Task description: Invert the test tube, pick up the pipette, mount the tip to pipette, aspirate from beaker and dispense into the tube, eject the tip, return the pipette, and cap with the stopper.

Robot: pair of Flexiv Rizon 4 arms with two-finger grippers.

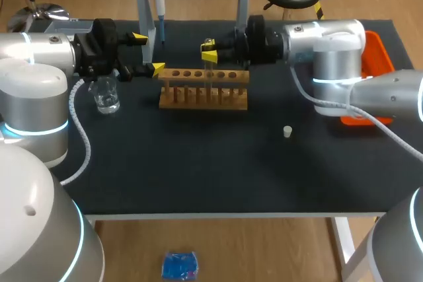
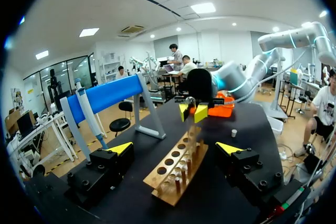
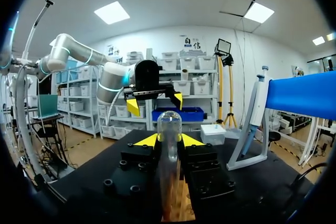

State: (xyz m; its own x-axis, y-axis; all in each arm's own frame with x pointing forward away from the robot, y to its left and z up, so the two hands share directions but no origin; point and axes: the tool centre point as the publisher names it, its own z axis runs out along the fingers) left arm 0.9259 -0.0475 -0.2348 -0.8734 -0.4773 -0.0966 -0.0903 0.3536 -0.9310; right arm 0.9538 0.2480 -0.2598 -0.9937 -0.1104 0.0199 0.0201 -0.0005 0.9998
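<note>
The tube point(image 3: 169, 127) stands upright between the fingers of the right claw point(image 1: 209, 51), which is closed on it from both sides. Its long axis runs straight up and down, across the line of the fingers, with the round closed end at 12 o'clock and the mouth, by my reading, at 6. The lower end hangs over the rack point(image 1: 203, 90), toward the rack's 3 o'clock half. I cannot tell whether it is clear of the hole. To turn it over, the wrist would have to roll about the fingers' own line, and the tube would need room above the rack first.

The left claw point(image 1: 148, 51) hangs at the rack's 9 o'clock end, fingers spread and holding nothing. It faces the right claw across the rack.

In the head view the pipette point(image 1: 158, 1) hangs at 11 o'clock from the rack, nearer the left arm. The beaker point(image 1: 106, 95) stands at 9 o'clock and the stopper point(image 1: 287, 131) lies at 4 o'clock on the bench point(image 1: 198, 170).

No writing can be read on any of these.
</note>
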